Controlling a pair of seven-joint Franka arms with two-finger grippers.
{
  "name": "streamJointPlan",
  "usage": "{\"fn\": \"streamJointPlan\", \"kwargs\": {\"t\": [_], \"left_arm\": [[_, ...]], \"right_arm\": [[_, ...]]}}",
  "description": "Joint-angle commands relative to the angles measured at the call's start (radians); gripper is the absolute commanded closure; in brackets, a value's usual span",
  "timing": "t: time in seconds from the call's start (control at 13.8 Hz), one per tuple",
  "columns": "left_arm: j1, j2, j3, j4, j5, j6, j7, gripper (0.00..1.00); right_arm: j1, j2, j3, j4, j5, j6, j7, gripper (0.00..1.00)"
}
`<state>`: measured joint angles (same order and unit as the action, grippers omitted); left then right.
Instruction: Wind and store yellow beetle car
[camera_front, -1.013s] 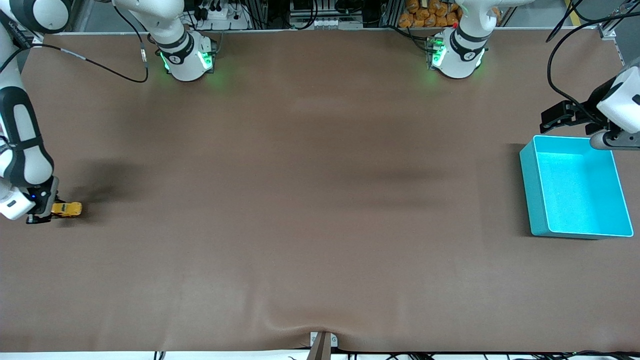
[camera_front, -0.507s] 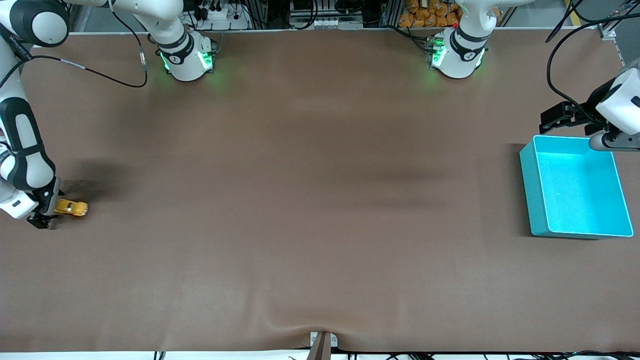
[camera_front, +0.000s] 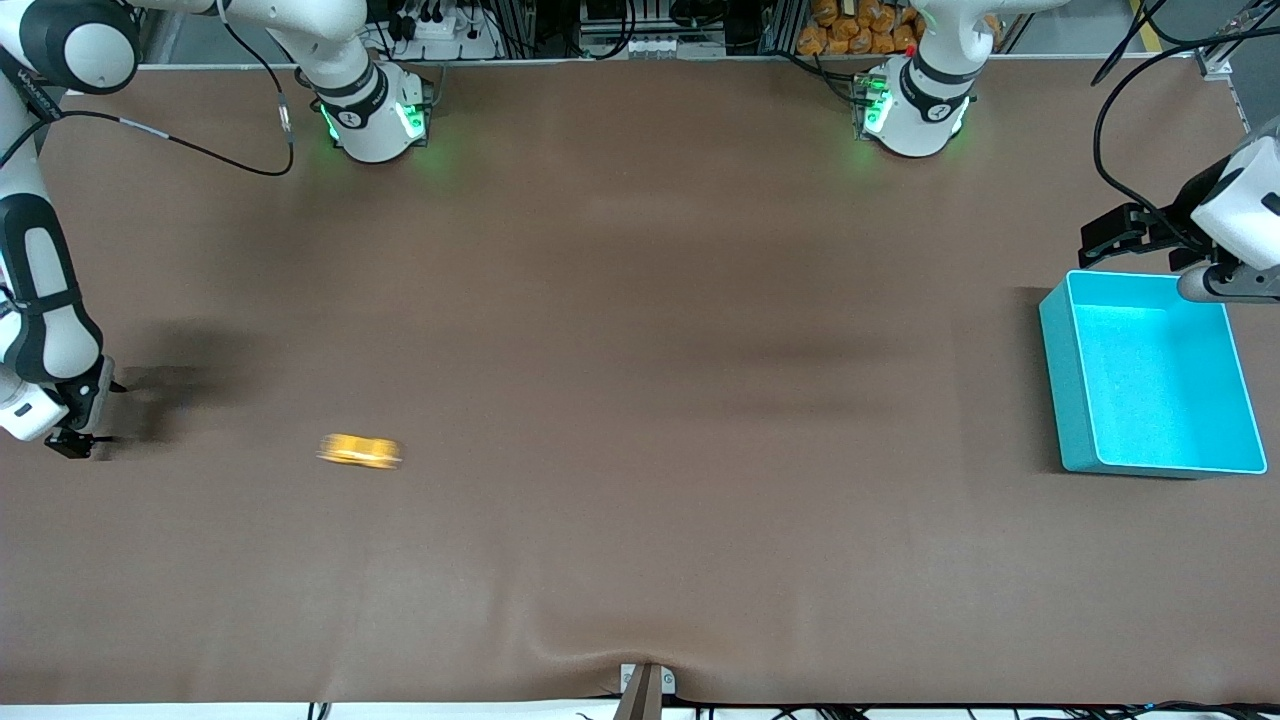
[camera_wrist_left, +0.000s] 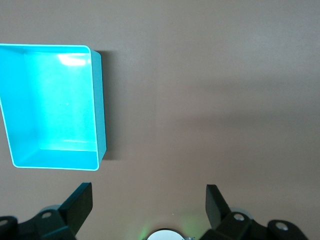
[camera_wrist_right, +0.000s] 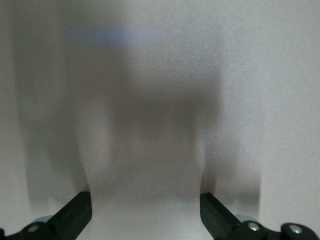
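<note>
car (camera_front: 360, 452): one seen, lying free on the worktop (camera_front: 640, 400), blurred lengthwise in the front view, so judged to be rolling; well apart from both end effectors, toward the right arm's end, far from the bin (camera_front: 1055, 380).
handling: judged light, rigid and smooth-shelled; wheels make it prone to roll off at a touch. A pinch across the two flanks at mid-body is advised, fingers clear of the wheels.
right end effector (camera_front: 75, 440): low over the worktop at its arm's end; jaws wide, nothing between them in the right wrist view (camera_wrist_right: 145, 210).
left end effector (camera_wrist_left: 149, 202): arm waiting, high above the worktop, near the bin's side; jaws wide, nothing held.
counts: car 1; bin 1, turquoise, nothing seen inside; arms 2.
</note>
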<state>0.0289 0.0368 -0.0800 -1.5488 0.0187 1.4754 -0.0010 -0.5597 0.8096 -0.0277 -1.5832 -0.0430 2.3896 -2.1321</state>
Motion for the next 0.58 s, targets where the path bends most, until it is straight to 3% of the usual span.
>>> {"fn": "streamJointPlan", "kwargs": {"t": [0.0, 0.51], "left_arm": [[0.003, 0.002, -0.004, -0.014, 0.018, 0.019, -0.010, 0.00], [0.011, 0.008, 0.000, -0.030, 0.018, 0.028, -0.008, 0.00]], "right_arm": [[0.015, -0.021, 0.012, 0.006, -0.008, -0.041, -0.011, 0.00], [0.121, -0.112, 0.015, 0.003, -0.005, -0.156, 0.020, 0.00]]}}
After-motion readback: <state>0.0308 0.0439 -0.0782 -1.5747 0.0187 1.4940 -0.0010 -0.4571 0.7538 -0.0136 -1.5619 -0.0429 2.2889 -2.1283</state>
